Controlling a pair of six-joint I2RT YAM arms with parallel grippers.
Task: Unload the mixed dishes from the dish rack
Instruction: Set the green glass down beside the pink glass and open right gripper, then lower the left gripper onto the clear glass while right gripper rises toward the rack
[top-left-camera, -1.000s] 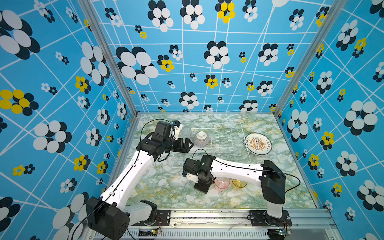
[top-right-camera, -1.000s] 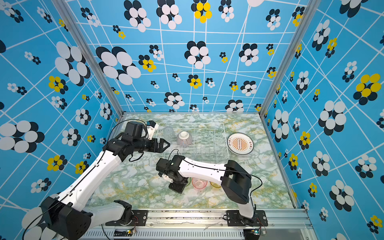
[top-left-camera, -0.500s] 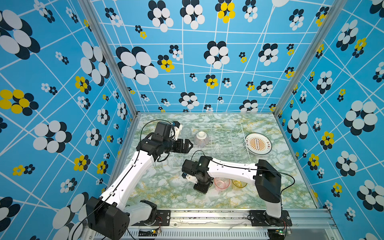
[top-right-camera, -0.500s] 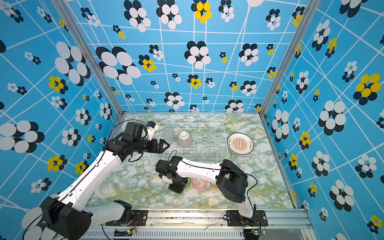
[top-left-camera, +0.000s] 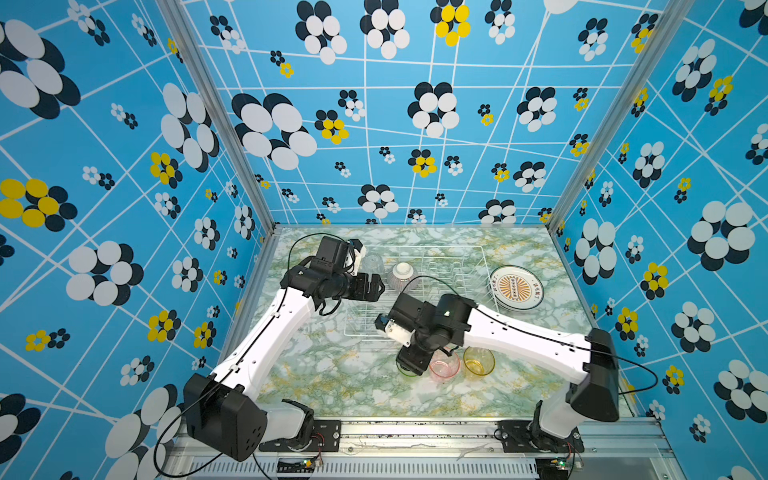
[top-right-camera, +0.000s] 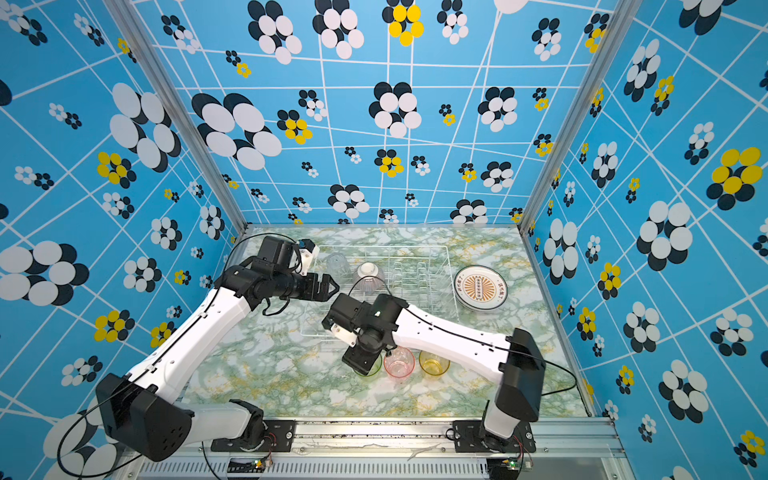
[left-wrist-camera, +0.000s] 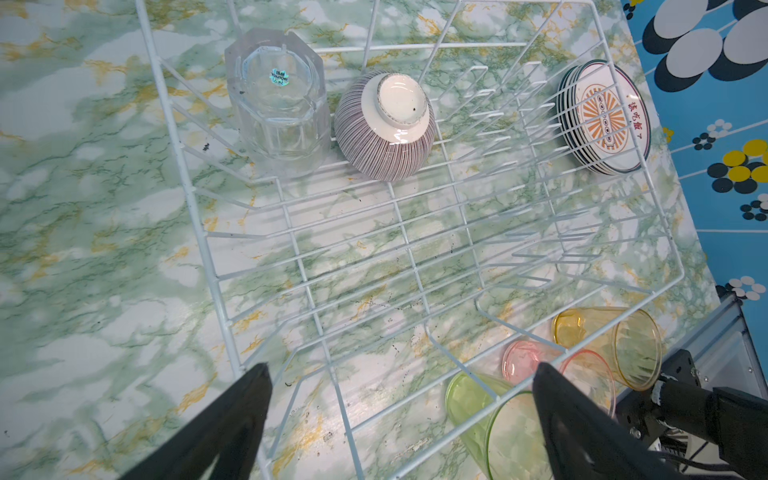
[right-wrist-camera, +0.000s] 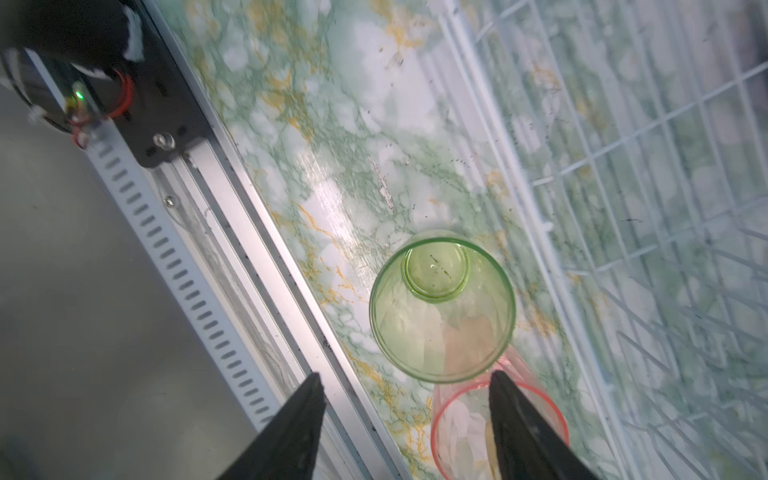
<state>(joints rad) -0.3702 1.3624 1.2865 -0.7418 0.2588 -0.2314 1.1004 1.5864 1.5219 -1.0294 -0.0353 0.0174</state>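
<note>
Since a second ago the right gripper (right-wrist-camera: 405, 376) has let go. Its black fingers now stand apart above the translucent green tumbler (right-wrist-camera: 440, 307), which stands upright and free on the green-and-white marbled tabletop (top-left-camera: 332, 374), lower centre in both top views. Just right of it stand the translucent pink tumbler (top-left-camera: 444, 365) and the translucent amber tumbler (top-left-camera: 478, 360) — three in a row, just below the white wire dish rack (top-left-camera: 436, 247) in the frame. The left gripper (left-wrist-camera: 401, 368) hovers above the rack's left side, fingers spread wide and grasping nothing. Inside the rack, at its upper left in both top views, the clear faceted tumbler (left-wrist-camera: 276, 99) and the pink-striped ribbed bowl (left-wrist-camera: 384, 129) sit upside down, side by side. A stack of round white plates with dark rims and an orange sunburst (top-left-camera: 515, 288) sits just beside the rack's right edge — outside the wire.
</note>
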